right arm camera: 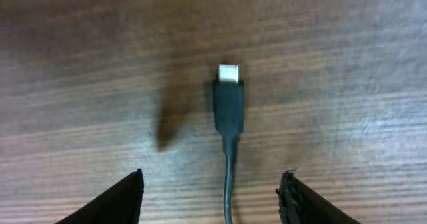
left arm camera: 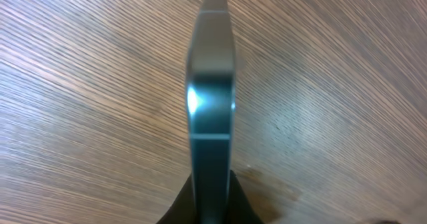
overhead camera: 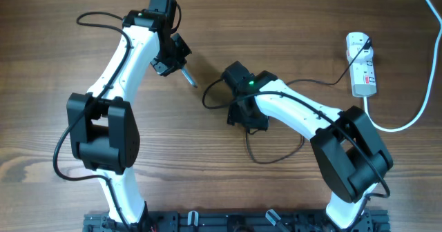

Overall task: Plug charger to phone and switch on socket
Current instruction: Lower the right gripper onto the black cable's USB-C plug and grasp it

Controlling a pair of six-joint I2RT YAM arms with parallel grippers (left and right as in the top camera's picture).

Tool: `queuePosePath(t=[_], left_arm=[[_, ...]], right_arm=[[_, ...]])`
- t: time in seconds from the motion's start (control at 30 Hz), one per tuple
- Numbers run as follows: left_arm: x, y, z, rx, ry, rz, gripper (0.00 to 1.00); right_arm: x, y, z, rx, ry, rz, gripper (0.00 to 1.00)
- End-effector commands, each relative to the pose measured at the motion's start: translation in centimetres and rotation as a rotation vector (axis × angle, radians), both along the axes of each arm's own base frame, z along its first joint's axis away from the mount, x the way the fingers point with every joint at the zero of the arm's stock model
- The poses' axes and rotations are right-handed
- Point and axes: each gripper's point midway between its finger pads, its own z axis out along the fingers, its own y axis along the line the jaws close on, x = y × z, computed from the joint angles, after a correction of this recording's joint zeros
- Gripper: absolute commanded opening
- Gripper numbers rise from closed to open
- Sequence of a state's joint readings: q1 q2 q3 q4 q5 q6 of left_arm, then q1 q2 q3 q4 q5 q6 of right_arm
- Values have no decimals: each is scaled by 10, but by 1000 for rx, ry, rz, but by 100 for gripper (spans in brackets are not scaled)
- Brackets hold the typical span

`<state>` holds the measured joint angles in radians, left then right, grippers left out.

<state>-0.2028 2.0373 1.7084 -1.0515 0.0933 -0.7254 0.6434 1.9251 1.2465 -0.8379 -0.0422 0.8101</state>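
My left gripper [overhead camera: 173, 56] is shut on the phone [overhead camera: 188, 77] and holds it edge-on above the table. In the left wrist view the phone [left arm camera: 212, 84] is a thin blue-grey slab standing out from between the fingers [left arm camera: 212, 207], and its screen is not visible. The charger, a thin black cable [overhead camera: 276, 157], loops under my right arm and runs to the socket [overhead camera: 362, 65] at the far right. My right gripper [overhead camera: 245, 116] is open low over the table. The charger's plug tip [right arm camera: 228, 73] lies just ahead of the open fingers [right arm camera: 213, 187], and the cable runs between them untouched.
A thick white cord [overhead camera: 414, 114] curves from the socket along the right edge of the wooden table [overhead camera: 55, 66]. A white plug [overhead camera: 364, 47] sits in the socket. The arm bases stand at the front edge.
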Motion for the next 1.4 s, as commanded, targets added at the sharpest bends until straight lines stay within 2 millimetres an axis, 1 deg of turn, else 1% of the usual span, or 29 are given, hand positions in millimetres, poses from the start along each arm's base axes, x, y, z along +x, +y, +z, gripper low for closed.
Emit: queuePosePath(t=[0.0,0.03,0.07,0.17,0.2,0.37,0.53,0.7,0.77,0.87,0.97,1.03,1.07,1.1,1.17,1.37], left_arm=[[4,13,13,65,-43,-1,4],[3,13,13,65,-39,-2,4],[3,13,13,66,-36,-2,4],[1,13,12,67,-31,-2,4],[1,13,12,67,-29,-2,4],[0,13,12,68,-25,-2,4],[-1,13,12,68,-22,-2,4],[-3,14,12,69,-15,-2,4],[-3,14,12,69,-15,-2,4],[-3,14,12,69,-15,-2,4],[-3,14,12,69,-15,-2,4],[-3,14,12,69,-15,-2,4],[-3,14,12,69,-15,-2,4],[-3,14,12,69,-15,-2,4],[-3,14,12,69,-15,-2,4],[-3,14,12,69,-14,-2,4]], right_arm=[[15,-7,-1,-59,-63,15,64],[18,-11,-1,-79,-76,18,64],[20,-14,0,-97,-88,17,62],[22,-12,0,-92,-100,23,53],[23,-10,-1,-84,-103,42,52],[20,-10,-5,-75,-92,41,51],[20,-9,-9,-75,-88,39,48],[15,-13,-30,-107,-42,42,47],[13,-13,-34,-109,-26,44,47],[12,-12,-35,-104,-20,44,43],[8,-10,-35,-90,-1,46,43],[6,-10,-35,-88,10,45,41],[6,-10,-35,-89,10,45,39],[6,-10,-35,-89,10,46,34],[5,-11,-35,-91,13,45,32],[3,-12,-35,-96,21,49,32]])
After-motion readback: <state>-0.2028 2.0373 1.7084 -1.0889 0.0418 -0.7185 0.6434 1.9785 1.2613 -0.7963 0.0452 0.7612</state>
